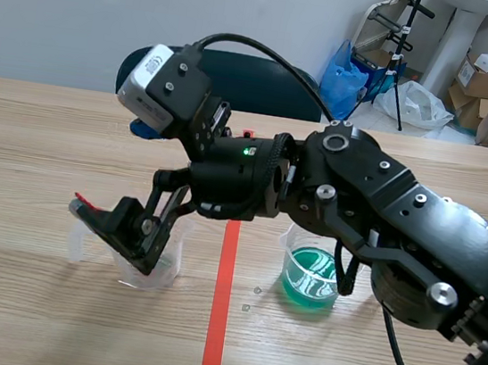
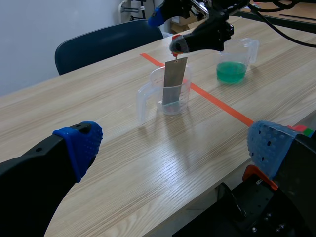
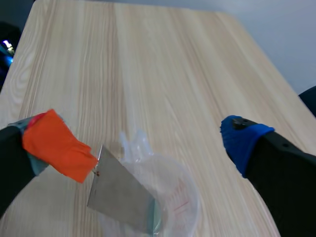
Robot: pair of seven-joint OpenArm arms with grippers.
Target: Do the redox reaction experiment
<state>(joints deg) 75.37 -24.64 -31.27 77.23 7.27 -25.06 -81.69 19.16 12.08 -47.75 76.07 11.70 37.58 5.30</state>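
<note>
Slanting down over clear jug (image 1: 170,267), right gripper (image 1: 120,234)

soft, even light from above is filling all three views and keeping them bright. the wooden table (image 1: 43,138) is showing a pale sheen toward twelve o'clock in the scene view. the clear beaker (image 1: 170,267) at eight o'clock is casting only a faint, soft-edged shadow. the green liquid (image 1: 308,279) is glinting with white reflections.

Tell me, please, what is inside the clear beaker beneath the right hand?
A grey metal strip dips into the clear beaker, hanging from an orange tab on the right hand. Whether any liquid lies at the bottom cannot be told.
</note>
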